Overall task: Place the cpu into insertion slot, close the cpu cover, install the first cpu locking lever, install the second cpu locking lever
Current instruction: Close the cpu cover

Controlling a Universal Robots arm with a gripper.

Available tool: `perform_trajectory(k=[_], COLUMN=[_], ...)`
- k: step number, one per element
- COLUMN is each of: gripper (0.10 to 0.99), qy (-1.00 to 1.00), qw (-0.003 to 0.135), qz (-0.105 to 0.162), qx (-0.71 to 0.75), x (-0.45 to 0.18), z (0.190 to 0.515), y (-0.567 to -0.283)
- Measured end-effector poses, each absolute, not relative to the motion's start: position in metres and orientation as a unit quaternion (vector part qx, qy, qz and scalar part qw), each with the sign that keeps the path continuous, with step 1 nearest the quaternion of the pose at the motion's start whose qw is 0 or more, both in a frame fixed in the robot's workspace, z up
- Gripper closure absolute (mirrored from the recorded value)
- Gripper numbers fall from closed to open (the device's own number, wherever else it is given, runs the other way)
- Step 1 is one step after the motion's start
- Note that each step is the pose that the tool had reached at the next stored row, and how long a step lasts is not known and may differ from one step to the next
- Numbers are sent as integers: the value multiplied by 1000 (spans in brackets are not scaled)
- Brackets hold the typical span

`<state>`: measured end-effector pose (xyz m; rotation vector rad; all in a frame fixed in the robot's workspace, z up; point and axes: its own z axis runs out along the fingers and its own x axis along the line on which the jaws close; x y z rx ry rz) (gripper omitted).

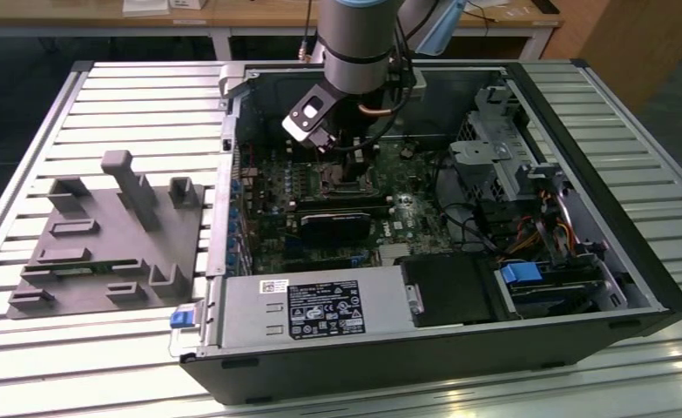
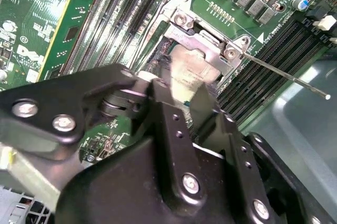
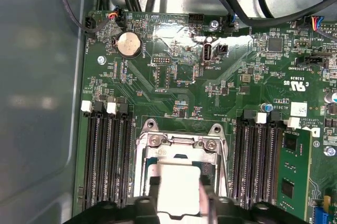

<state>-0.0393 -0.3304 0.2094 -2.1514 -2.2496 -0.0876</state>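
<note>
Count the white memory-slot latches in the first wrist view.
4: two latches on one slot bank, two on the other, flanking the insertion slot; the banks' far ends are hidden.

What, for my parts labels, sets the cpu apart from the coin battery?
The cpu is square; the coin battery is round. The cpu looks larger than the coin battery. The claw grips the cpu; the coin battery sits on the motherboard. Both look silvery.
</note>
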Motion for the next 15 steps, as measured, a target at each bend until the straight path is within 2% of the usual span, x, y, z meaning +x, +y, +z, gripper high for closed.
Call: perform_trajectory(k=[1, 3, 4, 6, 7, 8, 15], gripper=[698, 816, 816, 933, 933, 980, 980], qy=[-722, -722, -722, -722, -722, -722, -722], qw=[14, 14, 14, 14, 14, 14, 14], qz=[-28, -28, -28, -28, -28, -28, -28], qx=[-691, -691, -691, -691, -691, -691, -691], x=[-39, -39, -39, -39, -39, -39, -39], z=[209, 210, 210, 210, 210, 210, 210], y=[-330, -330, -330, -330, -330, -330, -330])
